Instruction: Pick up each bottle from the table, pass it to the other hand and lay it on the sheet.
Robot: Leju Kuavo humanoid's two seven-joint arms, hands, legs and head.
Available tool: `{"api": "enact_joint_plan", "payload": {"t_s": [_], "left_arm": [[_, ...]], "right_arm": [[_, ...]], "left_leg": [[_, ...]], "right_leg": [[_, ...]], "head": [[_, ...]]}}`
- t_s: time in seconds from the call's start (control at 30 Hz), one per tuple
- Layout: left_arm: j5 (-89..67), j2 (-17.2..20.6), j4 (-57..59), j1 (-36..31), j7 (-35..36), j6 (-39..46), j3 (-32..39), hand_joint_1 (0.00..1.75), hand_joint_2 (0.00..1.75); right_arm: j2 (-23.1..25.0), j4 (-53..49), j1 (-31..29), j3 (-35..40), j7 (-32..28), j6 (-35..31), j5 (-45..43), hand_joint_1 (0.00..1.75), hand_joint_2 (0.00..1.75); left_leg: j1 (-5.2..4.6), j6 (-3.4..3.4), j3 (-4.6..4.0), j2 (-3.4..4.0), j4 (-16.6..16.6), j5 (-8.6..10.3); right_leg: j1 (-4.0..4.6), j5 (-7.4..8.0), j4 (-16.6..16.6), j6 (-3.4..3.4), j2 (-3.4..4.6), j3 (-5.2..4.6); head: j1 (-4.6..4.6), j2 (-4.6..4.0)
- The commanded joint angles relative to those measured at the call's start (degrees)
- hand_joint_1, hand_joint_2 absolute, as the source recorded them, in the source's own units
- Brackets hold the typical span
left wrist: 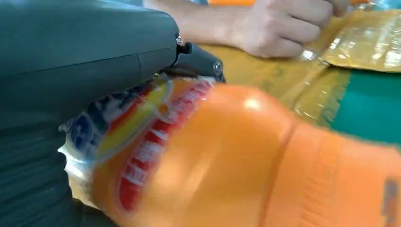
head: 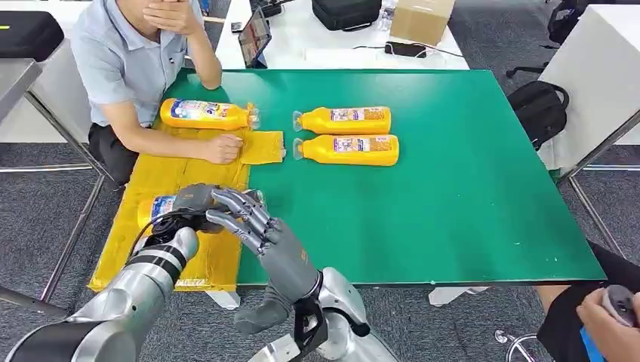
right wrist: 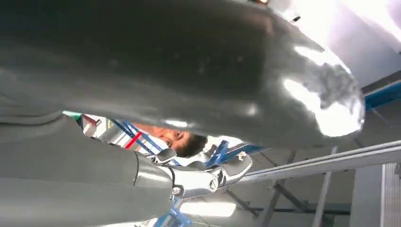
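Observation:
My left hand (head: 190,202) grips a yellow bottle (head: 157,207) with a blue and red label, low over the near part of the yellow sheet (head: 162,175). In the left wrist view the bottle (left wrist: 227,156) lies against the hand (left wrist: 85,56). My right hand (head: 253,226) is just right of it, fingers spread towards the bottle's cap end and holding nothing; the right wrist view has this hand (right wrist: 142,71) turned towards the ceiling. Another bottle (head: 205,114) lies on the sheet's far end. Two more bottles (head: 346,119) (head: 349,149) lie side by side on the green table (head: 453,196).
A person sits at the table's far left with one hand (head: 223,148) resting on the sheet, seen close in the left wrist view (left wrist: 279,28). Another person's hand (head: 613,324) is at the lower right. A black backpack (head: 540,109) lies on the floor beside the table.

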Motion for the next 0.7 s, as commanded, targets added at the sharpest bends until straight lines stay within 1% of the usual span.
{"api": "enact_joint_plan", "payload": {"t_s": [0.03, 0.07, 0.1, 0.13, 0.17, 0.2, 0.27, 0.3, 0.33, 0.4, 0.57, 0.6, 0.63, 0.7], "left_arm": [[10.73, -0.36, 5.92, -0.98, -14.16, -6.83, 6.98, 0.0, 1.75], [16.12, -0.53, 5.78, -0.99, -19.2, -11.29, 10.12, 0.0, 1.75], [19.41, -0.36, 5.45, -0.81, -21.63, -14.59, 11.86, 0.0, 1.75], [24.93, -0.49, 4.6, -0.33, -24.8, -19.41, 15.02, 0.0, 1.75], [28.33, -1.03, 3.64, 0.12, -26.53, -21.36, 16.98, 0.0, 1.75], [34.25, -2.03, 0.54, 1.37, -26.62, -25.41, 18.04, 0.0, 1.75], [40.5, -3.65, -2.96, 2.72, -26.39, -28.3, 19.11, 0.0, 1.75], [44.76, -4.32, -6.75, 4.4, -25.52, -30.41, 17.81, 0.0, 1.75], [48.91, -4.76, -9.33, 5.37, -24.55, -31.37, 16.83, 0.0, 1.75], [48.91, -4.76, -9.33, 5.37, -24.55, -31.37, 16.83, 0.0, 1.75], [48.91, -4.76, -9.33, 5.37, -24.55, -31.37, 16.83, 0.0, 1.75], [54.64, -5.01, -11.73, 6.25, -24.72, -32.93, 15.76, 0.0, 1.75], [56.38, -5.6, -14.64, 7.24, -25.9, -31.8, 14.36, 0.0, 1.75], [65.23, -7.63, -23.43, 10.16, -23.2, -30.34, 12.53, 0.0, 1.75]], "right_arm": [[-3.66, 6.87, -4.59, 4.66, -1.93, -2.13, -3.34, 0.0, 0.0], [-3.81, 7.16, -4.89, 5.23, -1.93, -2.05, -4.13, 0.0, 0.0], [-4.06, 7.26, -5.1, 5.84, -1.93, -2.35, -4.71, 0.0, 0.0], [-4.21, 7.61, -5.39, 6.56, -1.93, -2.91, -5.29, 0.0, 0.0], [-4.12, 7.86, -5.38, 6.63, -1.93, -3.47, -5.44, 0.0, 0.0], [-4.31, 8.1, -5.42, 7.01, -1.93, -4.15, -5.78, 0.0, 0.0], [-4.06, 8.45, -5.02, 6.39, -1.93, -4.4, -5.42, 0.0, 0.0], [-4.06, 8.37, -4.71, 6.0, -1.93, -4.29, -5.1, 0.0, 0.0], [-4.01, 8.44, -4.59, 5.7, -1.93, -4.46, -4.78, 0.0, 0.0], [-4.01, 8.44, -4.59, 5.7, -1.93, -4.46, -4.78, 0.0, 0.0], [-4.01, 8.44, -4.59, 5.7, -1.93, -4.46, -4.78, 0.0, 0.0], [-3.86, 8.43, -4.34, 5.21, -1.93, -4.49, -4.31, 0.0, 0.0], [-3.76, 8.28, -4.1, 4.76, -1.93, -4.6, -3.96, 0.0, 0.0], [-3.66, 6.97, -3.28, 3.73, -1.93, -4.69, -3.05, 0.0, 0.0]], "left_leg": [[-0.01, 0.06, 0.16, 0.07, -0.07, -0.02], [-0.01, 0.09, 0.23, 0.14, -0.09, -0.04], [-0.02, 0.07, 0.2, 0.14, -0.08, -0.03], [-0.01, 0.09, 0.28, 0.19, -0.12, -0.04], [-0.01, 0.08, 0.26, 0.15, -0.12, -0.03], [-0.02, 0.06, 0.23, -0.01, -0.1, -0.02], [-0.02, 0.09, 0.27, -0.03, -0.12, -0.02], [-0.02, 0.12, 0.31, 0.02, -0.15, -0.03], [0.0, 0.1, 0.24, 0.01, -0.1, -0.03], [-0.01, 0.06, 0.1, -0.07, -0.05, 0.0], [0.0, 0.07, 0.13, -0.04, -0.06, -0.02], [0.0, 0.06, 0.09, -0.06, -0.05, -0.01], [0.01, 0.08, 0.12, -0.08, -0.04, -0.03], [0.02, 0.11, 0.17, -0.02, -0.05, -0.06]], "right_leg": [[0.01, 0.01, -0.08, -0.07, 0.04, 0.15], [0.03, 0.01, -0.11, -0.12, 0.07, 0.2], [0.01, 0.01, -0.09, -0.1, 0.09, 0.16], [0.03, 0.02, -0.14, -0.14, 0.12, 0.24], [0.02, 0.01, -0.13, -0.13, 0.08, 0.22], [0.0, 0.0, -0.1, -0.09, -0.02, 0.24], [0.01, 0.01, -0.15, -0.12, -0.09, 0.3], [0.02, 0.01, -0.19, -0.15, -0.07, 0.34], [0.03, 0.0, -0.15, -0.12, -0.08, 0.28], [0.01, -0.01, -0.07, -0.08, -0.16, 0.13], [0.03, -0.03, -0.07, -0.14, -0.14, 0.13], [0.02, -0.02, -0.06, -0.11, -0.16, 0.09], [0.05, -0.04, -0.06, -0.14, -0.18, 0.13], [0.07, -0.04, -0.09, -0.17, -0.15, 0.17]], "head": [[0.0, 0.0], [0.02, 0.0], [0.02, 0.0], [0.0, 0.0], [0.0, 0.0], [0.0, 0.0], [0.02, 0.0], [0.02, 0.0], [0.02, 0.0], [0.02, 0.0], [0.0, 0.0], [0.0, 0.0], [0.0, 0.0], [0.0, 0.0]]}}
